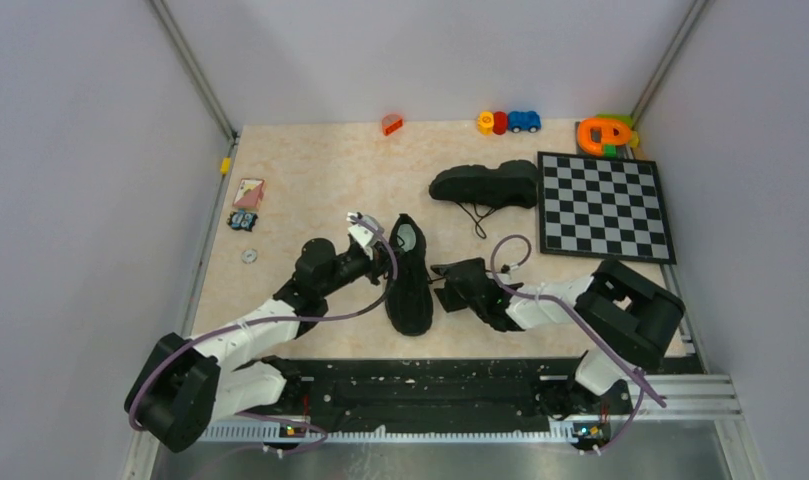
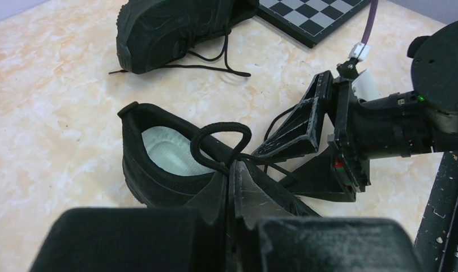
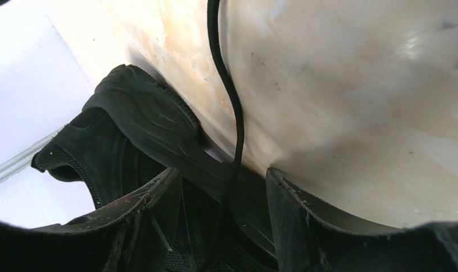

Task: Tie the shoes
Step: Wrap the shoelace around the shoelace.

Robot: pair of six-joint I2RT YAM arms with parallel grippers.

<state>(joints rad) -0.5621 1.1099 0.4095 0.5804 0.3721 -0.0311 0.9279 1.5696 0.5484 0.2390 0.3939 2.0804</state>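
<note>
left gripper [image 2: 233, 170] pinches lace loop [image 2: 222, 135] to keep it formed. right gripper [image 3: 222, 175], at shoe [image 2: 150, 173] 3 o'clock, sits spread around free lace [image 3: 236, 130], likely to grab it for the wrap

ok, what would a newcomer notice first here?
The near shoe in the middle of the table draws the eye: the left fingers are shut on a lace loop above its opening, while the right fingers stand open astride a lace strand. The far shoe lies on its side by the checkerboard, laces loose.
</note>
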